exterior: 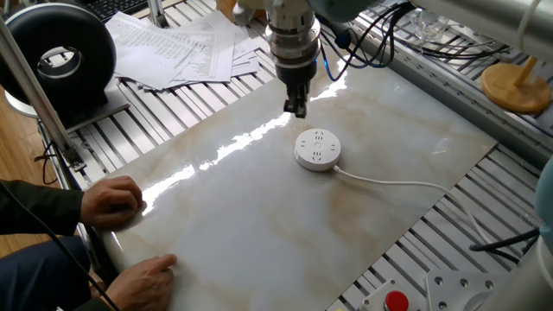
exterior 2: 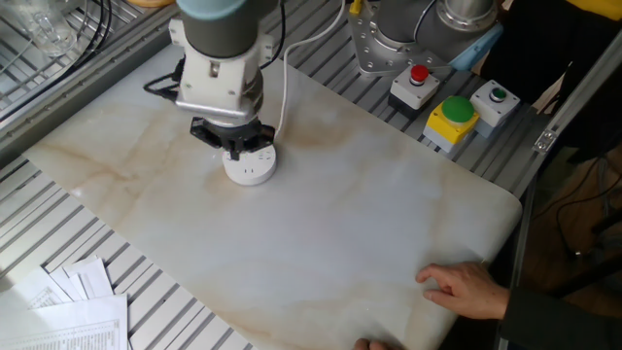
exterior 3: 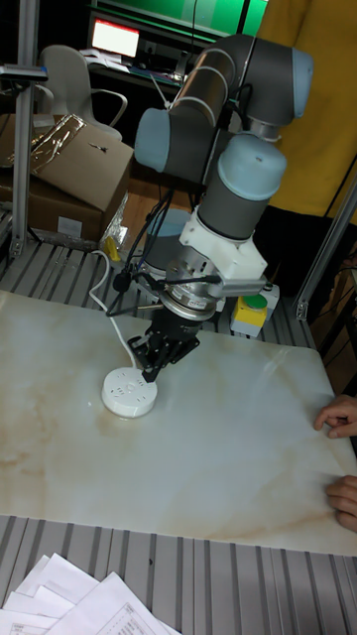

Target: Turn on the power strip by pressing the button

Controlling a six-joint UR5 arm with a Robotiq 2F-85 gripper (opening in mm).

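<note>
The power strip (exterior: pixel 317 149) is a small round white puck with grey slots on top, lying on the marble slab (exterior: pixel 259 225); its thin white cord (exterior: pixel 389 181) runs off to the right. My gripper (exterior: pixel 296 107) hangs above the slab just left of and behind the puck, clear of it, with its dark fingers pressed together at the tip. From the other side the gripper (exterior 2: pixel 233 146) sits over the back edge of the power strip (exterior 2: pixel 251 169). The tall view shows the gripper (exterior 3: pixel 154 373) above the right edge of the power strip (exterior 3: pixel 129 392). The button is the small circle in the middle of the strip's top.
A person's hands (exterior: pixel 117 200) rest on the slab's near-left edge, and one hand (exterior 2: pixel 465 287) shows in the other fixed view. Loose papers (exterior: pixel 173 47) and a black round device (exterior: pixel 60 56) lie at the back left. Three boxes, one with a red button and two with green buttons (exterior 2: pixel 455 112), stand beside the slab.
</note>
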